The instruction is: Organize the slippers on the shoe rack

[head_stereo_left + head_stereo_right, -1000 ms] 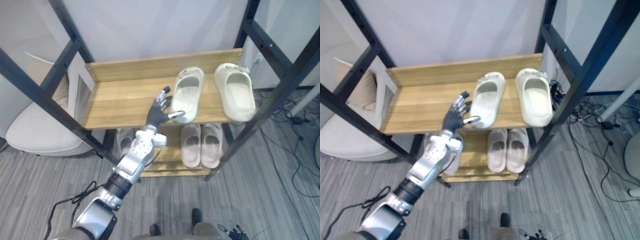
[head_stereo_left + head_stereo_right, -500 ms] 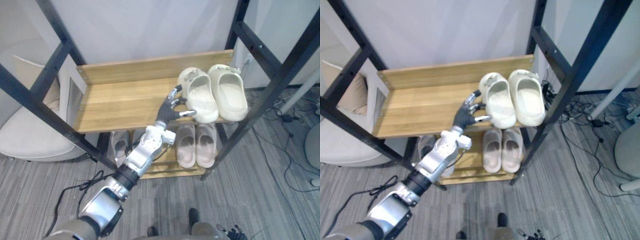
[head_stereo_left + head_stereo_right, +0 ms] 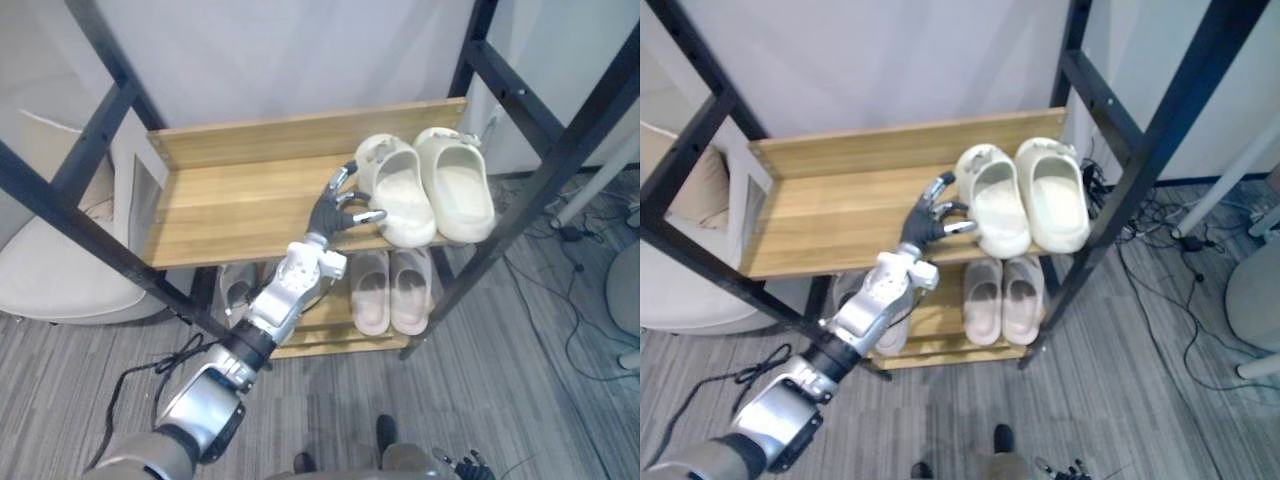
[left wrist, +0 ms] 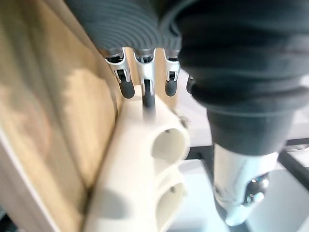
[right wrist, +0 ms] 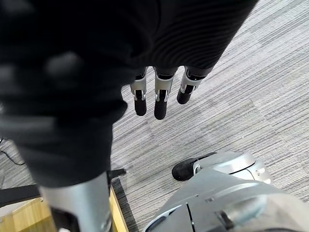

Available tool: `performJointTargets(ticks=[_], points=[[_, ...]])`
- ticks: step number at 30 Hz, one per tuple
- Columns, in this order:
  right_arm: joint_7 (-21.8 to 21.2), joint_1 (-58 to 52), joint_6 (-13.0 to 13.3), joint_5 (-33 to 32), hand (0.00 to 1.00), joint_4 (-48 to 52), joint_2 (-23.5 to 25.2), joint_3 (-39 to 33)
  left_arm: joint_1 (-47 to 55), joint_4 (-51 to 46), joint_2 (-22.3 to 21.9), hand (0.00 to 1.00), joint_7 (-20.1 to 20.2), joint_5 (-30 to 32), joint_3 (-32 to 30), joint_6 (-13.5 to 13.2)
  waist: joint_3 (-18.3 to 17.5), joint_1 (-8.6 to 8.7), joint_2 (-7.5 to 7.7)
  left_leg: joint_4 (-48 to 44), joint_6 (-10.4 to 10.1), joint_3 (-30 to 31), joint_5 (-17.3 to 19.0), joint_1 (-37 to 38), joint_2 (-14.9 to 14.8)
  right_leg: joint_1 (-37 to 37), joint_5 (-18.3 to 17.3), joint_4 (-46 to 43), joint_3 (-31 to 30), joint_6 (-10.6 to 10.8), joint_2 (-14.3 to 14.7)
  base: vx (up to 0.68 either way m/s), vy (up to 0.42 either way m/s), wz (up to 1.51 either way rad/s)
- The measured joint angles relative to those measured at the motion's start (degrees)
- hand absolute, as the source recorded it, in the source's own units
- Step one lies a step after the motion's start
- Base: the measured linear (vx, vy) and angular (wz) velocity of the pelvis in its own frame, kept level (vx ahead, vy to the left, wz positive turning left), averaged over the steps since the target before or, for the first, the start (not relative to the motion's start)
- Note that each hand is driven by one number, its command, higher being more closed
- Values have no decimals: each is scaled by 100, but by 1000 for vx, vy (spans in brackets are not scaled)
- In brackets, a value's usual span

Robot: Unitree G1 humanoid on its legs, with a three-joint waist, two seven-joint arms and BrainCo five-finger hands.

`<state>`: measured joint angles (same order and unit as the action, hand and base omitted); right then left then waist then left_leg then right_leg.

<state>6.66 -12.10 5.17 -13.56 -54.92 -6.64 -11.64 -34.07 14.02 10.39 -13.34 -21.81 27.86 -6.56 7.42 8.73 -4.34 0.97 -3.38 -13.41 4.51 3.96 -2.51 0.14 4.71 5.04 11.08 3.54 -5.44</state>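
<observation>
1. slippers: left slipper (image 3: 400,200) and right slipper (image 3: 455,195) lie side by side, touching, at the right end of the top shelf (image 3: 230,205), upper centre-right of the head views.
2. left hand (image 3: 338,210) is at the left slipper's outer side. its fingers (image 4: 148,92) are apart and fairly straight, one tip on the slipper wall, thumb toward the front end. it grips nothing.
3. right hand (image 5: 157,96) hangs over the floor (image 5: 251,96), fingers loose and apart, idle.
4. handling, judged: they look like moulded foam, so light, a bit squashy and smooth. they should slide easily on the wood, so a hard nudge could spin or overshoot them.
5. hold, judged: a flat push on the side wall is enough for lining up. to lift one, pinch the thick upper band or the heel rim.
6. edges: the right slipper is just beside the dark post (image 3: 520,190) and the shelf's right end, and both front ends are near the front lip, so there's little room on the right or toward the front.
7. room: the shelf's left half is bare wood. below, the lower pair (image 3: 390,290) and a grey slipper (image 3: 235,285) sit under the front lip.
</observation>
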Motion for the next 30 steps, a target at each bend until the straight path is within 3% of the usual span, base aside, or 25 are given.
performJointTargets(ticks=[5,9,12,15,18,21,25,30], points=[[-20,-2,-4,7,0,-3,-35,65,602,-999,82,0,42,-219,1,-26,0,-158,0,0,10,136,-37,-5,4,54,-3,0,109,-3,-5,-36,-17,13],[-108,-19,-4,9,0,-18,-72,92,1172,-1947,253,0,396,-552,248,-60,-8,-315,0,-28,30,272,-55,-52,10,79,-63,-43,145,6,-37,-31,-5,20],[-153,-21,-5,11,0,-34,-85,121,1578,-2343,268,0,789,-952,643,-77,-53,-414,17,-47,40,307,-62,-89,10,-36,-192,-287,183,16,-63,-1,3,7],[-213,-15,-5,13,0,-86,-126,245,2213,-2452,664,0,1365,-1285,1178,-33,-207,-428,32,-21,40,303,-60,-61,11,-21,-200,-286,201,17,-50,13,1,0],[-232,8,-5,15,0,-103,-156,303,2676,-2426,891,0,1641,-1366,1307,16,-216,-429,31,-23,40,303,-61,-53,10,-14,-201,-288,201,16,-48,0,0,0],[-270,51,-1,22,0,-190,-216,405,3165,-1706,909,0,1870,-1297,1322,82,-231,-469,27,-45,40,302,-60,-46,4,2,-202,-291,193,11,-45,-25,-4,0],[-276,93,-2,22,0,-230,-245,512,3463,-632,861,0,1890,-887,1225,209,-235,-474,42,-114,31,299,-52,-89,-19,-7,-207,-281,187,1,-31,-25,-8,0],[-256,95,-2,19,0,-245,-189,521,3607,1202,512,0,1799,-56,507,288,-291,-501,145,-126,-12,282,-25,-86,-92,-5,-202,-240,141,-12,44,-12,-23,-6]])
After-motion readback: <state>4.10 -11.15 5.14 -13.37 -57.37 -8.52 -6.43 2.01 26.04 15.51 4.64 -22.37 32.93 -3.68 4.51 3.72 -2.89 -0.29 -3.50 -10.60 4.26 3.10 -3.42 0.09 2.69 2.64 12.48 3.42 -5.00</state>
